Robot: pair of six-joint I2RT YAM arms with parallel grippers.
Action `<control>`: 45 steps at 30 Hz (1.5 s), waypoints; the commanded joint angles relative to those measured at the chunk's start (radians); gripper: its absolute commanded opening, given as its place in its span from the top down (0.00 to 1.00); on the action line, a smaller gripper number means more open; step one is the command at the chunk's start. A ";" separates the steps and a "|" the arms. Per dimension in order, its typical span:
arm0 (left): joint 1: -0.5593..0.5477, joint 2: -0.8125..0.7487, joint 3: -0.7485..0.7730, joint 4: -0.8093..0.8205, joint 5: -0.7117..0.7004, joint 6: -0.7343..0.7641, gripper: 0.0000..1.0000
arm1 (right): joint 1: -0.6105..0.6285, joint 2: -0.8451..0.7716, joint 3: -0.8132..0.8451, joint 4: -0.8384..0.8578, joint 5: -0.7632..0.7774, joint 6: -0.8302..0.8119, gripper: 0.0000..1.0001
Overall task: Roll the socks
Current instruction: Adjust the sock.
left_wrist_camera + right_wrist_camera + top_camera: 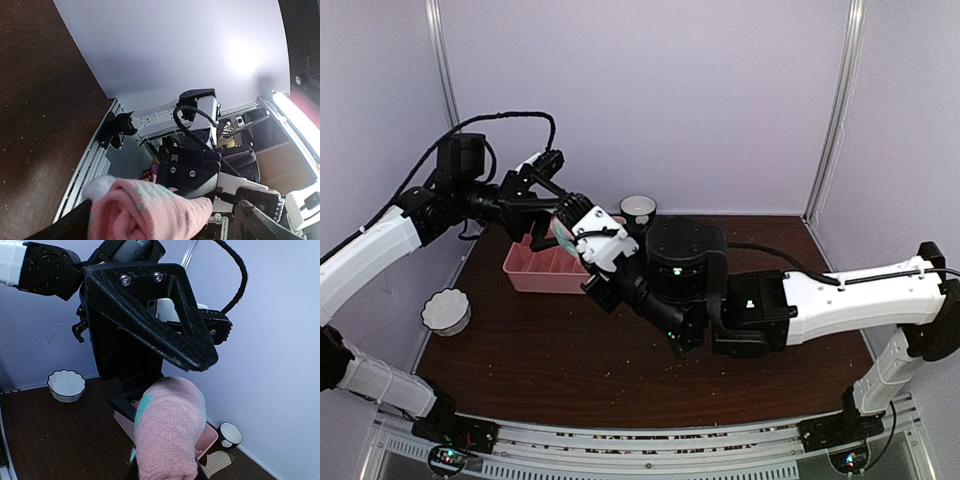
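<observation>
The pink sock (167, 435) is up in the air, rolled into a fat bundle and pinched at its lower end by the right gripper (578, 232), whose jaws are drawn in narrow on the fabric. From the right wrist view, the roll's long axis runs straight out from that gripper, and its rounded free end points at the left gripper (558, 190). That is the relation that matters. The left gripper is spread as wide as it goes, with one black finger above and beyond the sock's tip and the other low on the far side. The free end sits in the gap between them. The left wrist view agrees, with the pink bundle filling the space between its own two fingers. I can't tell whether either finger is actually brushing the fabric, and the left gripper has nothing clamped. All this hangs above the pink tray (210, 440), near the back left of the counter (620, 350). The tan sock (218, 463) lies flat on the counter just beside the tray, with neither gripper on it. My read is that the left gripper is the one placed to act, and closing across the roll's free end looks like the next call.
</observation>
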 commanded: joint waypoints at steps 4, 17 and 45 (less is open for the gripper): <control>0.036 -0.072 -0.107 0.083 0.016 -0.065 0.02 | 0.012 -0.019 0.033 0.059 0.153 -0.192 1.00; 0.055 -0.069 -0.112 0.096 0.001 -0.093 0.02 | -0.031 0.003 0.065 0.023 0.122 -0.225 1.00; 0.082 -0.086 -0.087 0.194 0.029 -0.042 0.04 | -0.071 0.068 0.054 0.068 -0.122 0.233 1.00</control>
